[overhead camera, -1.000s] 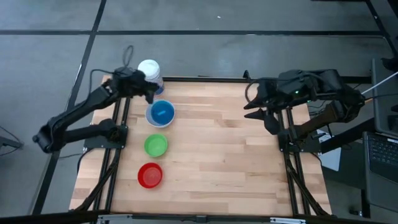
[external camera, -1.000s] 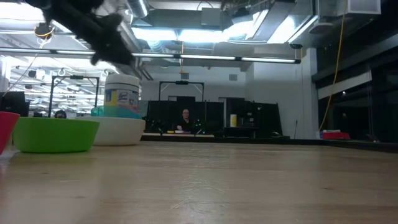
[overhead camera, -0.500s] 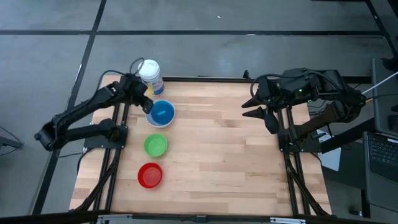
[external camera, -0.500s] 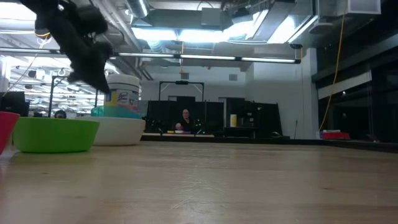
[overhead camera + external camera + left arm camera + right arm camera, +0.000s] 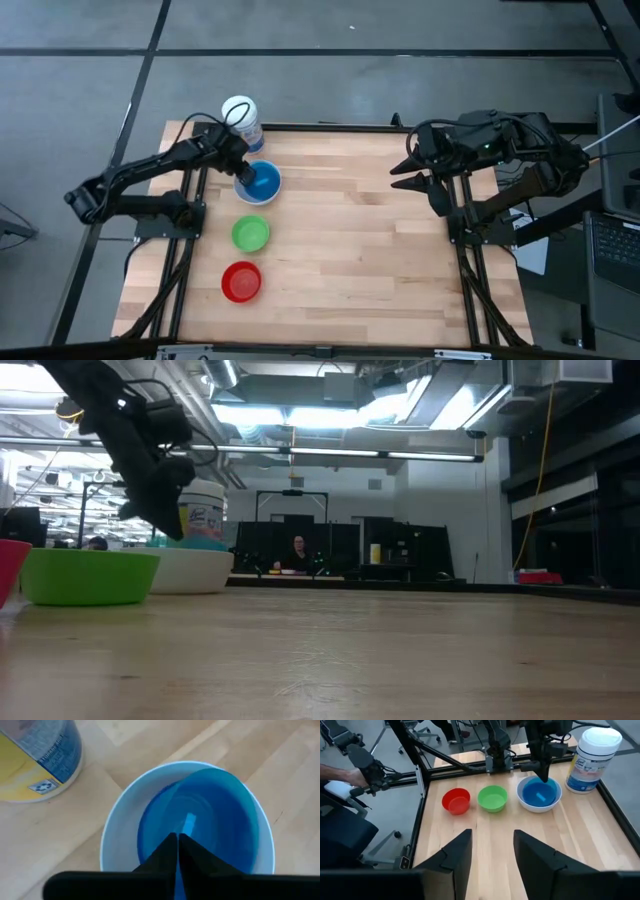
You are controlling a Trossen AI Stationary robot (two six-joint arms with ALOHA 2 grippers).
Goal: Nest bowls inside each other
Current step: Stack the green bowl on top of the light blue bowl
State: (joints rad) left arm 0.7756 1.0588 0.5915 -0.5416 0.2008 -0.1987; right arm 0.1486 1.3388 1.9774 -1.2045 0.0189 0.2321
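Note:
A white bowl [image 5: 274,196] stands on the table's far left. A dark blue bowl [image 5: 150,832] sits nested in it. My left gripper [image 5: 177,840] is shut, its tips down at the stack's left rim [image 5: 172,536]. A green bowl [image 5: 250,234] and a red bowl [image 5: 241,282] stand on their bases nearer the front. My right gripper [image 5: 492,835] hangs open, high over the table's right side, with nothing between its fingers. My left gripper comes at the stack on a slant from above and the left, its shut fingertips [image 5: 170,845] over the inner side of the blue bowl. Its own fingers cover the spot, so I cannot tell whether they touch a bowl or pinch a rim.
A white canister [image 5: 241,115] with a blue label stands at the far left corner, just behind the white bowl. The wooden table's middle and right are bare boards [image 5: 360,250]. Dark frame rails run along both sides.
My left gripper has come down from beside the canister's top toward the white bowl's stack, tipping more steeply downward, and its fingers have closed together. The bowls and the canister have stayed in place.

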